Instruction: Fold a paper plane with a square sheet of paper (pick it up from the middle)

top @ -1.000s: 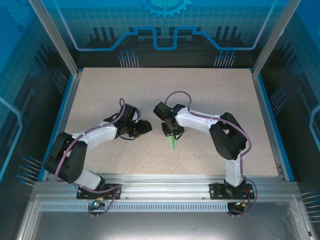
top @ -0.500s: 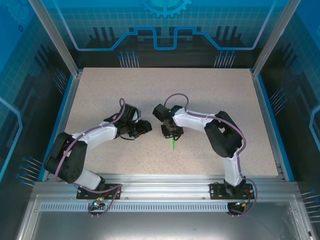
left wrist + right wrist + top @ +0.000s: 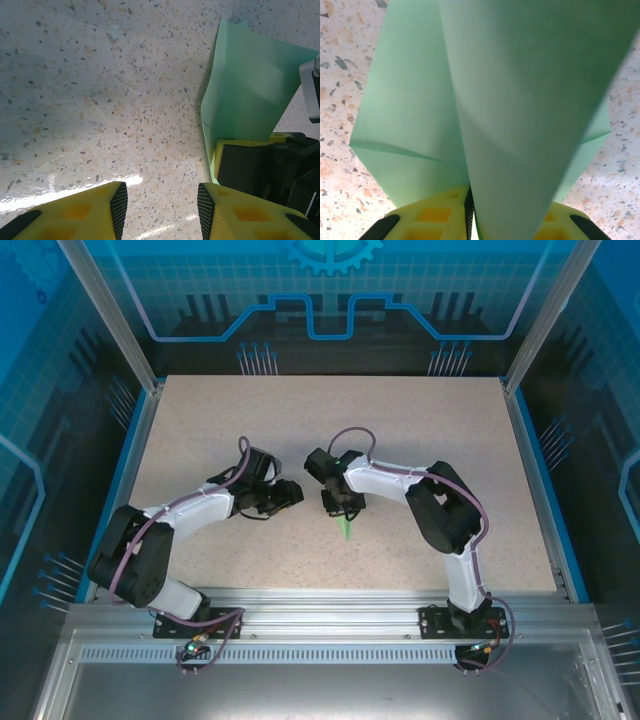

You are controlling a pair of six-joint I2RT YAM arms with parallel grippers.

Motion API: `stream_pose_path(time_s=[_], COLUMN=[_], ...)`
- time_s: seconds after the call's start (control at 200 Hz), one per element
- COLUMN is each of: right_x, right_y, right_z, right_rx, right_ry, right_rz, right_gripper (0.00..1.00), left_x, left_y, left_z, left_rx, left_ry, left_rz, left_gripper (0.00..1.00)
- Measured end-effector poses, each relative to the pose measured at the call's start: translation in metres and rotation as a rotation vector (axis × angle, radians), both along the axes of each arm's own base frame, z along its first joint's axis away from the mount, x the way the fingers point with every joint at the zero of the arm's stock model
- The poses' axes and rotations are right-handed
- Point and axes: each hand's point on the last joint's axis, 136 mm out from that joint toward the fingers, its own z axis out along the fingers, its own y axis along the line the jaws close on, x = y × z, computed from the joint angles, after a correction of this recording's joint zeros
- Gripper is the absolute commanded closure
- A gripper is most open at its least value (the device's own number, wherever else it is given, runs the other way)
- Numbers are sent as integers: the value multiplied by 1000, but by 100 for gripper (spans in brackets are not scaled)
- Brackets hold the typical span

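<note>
Two layers of the folded paper (image 3: 520,100) crowd the right wrist view, so we cannot make out its full outline or count its folds, and its upper part runs off the frame. It rises from between the yellow fingers (image 3: 432,217) of the right gripper (image 3: 470,212), which are closed narrowly on it, though the pinch itself is hidden behind the paper. From above, we see a small green tip poking out toward the near edge, the rest covered by that wrist. The paper stands near the middle of the table (image 3: 420,430); whether its lower edge rests on the surface we cannot tell. The left gripper (image 3: 160,200) sits just beside it, fingers moderately apart with bare table between them, holding nothing, their bases cut off at the frame's bottom.
</note>
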Motion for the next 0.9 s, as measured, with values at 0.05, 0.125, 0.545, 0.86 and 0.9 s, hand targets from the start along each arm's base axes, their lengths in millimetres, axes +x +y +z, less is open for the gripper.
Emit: stream_pose_path(time_s=[0.05, 0.125, 0.545, 0.86, 0.9], right_x=[1, 2, 12, 27, 29], right_y=[0, 0, -14, -157, -182], right_z=[2, 9, 127, 182, 178], right_rx=[2, 9, 133, -65, -111], right_ry=[-4, -22, -319, -660, -682], right_rz=[1, 9, 57, -163, -211], right_gripper=[66, 57, 22, 0, 1], left_x=[1, 2, 12, 26, 27], left_y=[2, 5, 34, 100, 113], left_z=[3, 10, 43, 76, 79], left_rx=[8, 19, 144, 384, 417], left_ry=[-11, -37, -203, -373, -389], left_rz=[6, 13, 77, 240, 273], left_gripper=[54, 54, 44, 2, 2])
